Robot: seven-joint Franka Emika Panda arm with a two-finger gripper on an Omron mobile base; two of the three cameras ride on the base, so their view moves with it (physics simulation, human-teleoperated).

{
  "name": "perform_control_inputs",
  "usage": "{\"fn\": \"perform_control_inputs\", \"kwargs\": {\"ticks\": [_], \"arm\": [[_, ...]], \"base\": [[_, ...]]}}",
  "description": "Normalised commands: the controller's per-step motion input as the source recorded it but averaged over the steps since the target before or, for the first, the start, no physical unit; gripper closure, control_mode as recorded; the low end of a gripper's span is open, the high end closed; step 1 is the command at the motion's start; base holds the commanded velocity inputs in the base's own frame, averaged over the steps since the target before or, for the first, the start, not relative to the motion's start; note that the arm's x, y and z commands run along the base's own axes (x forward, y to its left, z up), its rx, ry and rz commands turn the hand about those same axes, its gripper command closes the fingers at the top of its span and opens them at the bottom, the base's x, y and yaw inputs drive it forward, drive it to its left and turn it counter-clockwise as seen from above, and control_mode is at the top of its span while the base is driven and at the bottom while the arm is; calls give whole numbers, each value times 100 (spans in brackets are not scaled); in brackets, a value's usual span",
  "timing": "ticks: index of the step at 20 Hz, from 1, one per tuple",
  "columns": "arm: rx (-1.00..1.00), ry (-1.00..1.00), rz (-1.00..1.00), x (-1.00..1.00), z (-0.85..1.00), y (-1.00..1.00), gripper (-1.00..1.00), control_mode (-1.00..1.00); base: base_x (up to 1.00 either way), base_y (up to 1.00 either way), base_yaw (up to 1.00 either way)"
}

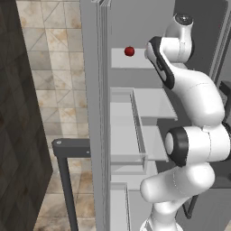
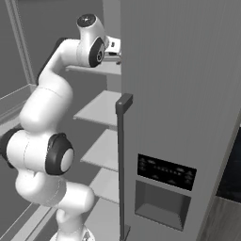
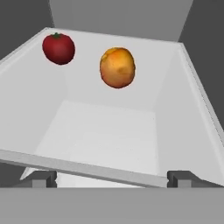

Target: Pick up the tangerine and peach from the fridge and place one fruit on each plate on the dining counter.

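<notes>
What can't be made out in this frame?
- The orange fruit beside the dark red ball: tangerine or peach, hand view cannot settle.
- Second fruit: the arm blocks the right of the shelf in the left base view.

No legible text, labels, brands or numbers in any view. Fridge (image 2: 179, 94) door carries a dark control panel (image 2: 166, 172), lower centre-right of the right base view; its pale marks are too small and blurred to read.
</notes>
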Motion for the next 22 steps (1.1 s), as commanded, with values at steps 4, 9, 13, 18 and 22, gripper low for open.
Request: {"fn": "perform_control_inputs", "kwargs": {"ticks": [4,9,13,18,22], "arm": [[0,0,0,47,0,-4,-100,-100],[0,0,0,20,-4,0,-100,-100],[0,0,0,13,-6,0,-100,-100],[0,-2,0,19,-10,0,-100,-100],[0,-12,0,19,-14,0,-100,-100]], "base": [[0,0,0],[0,0,0],[0,0,0],[0,0,0],[0,0,0]]}}
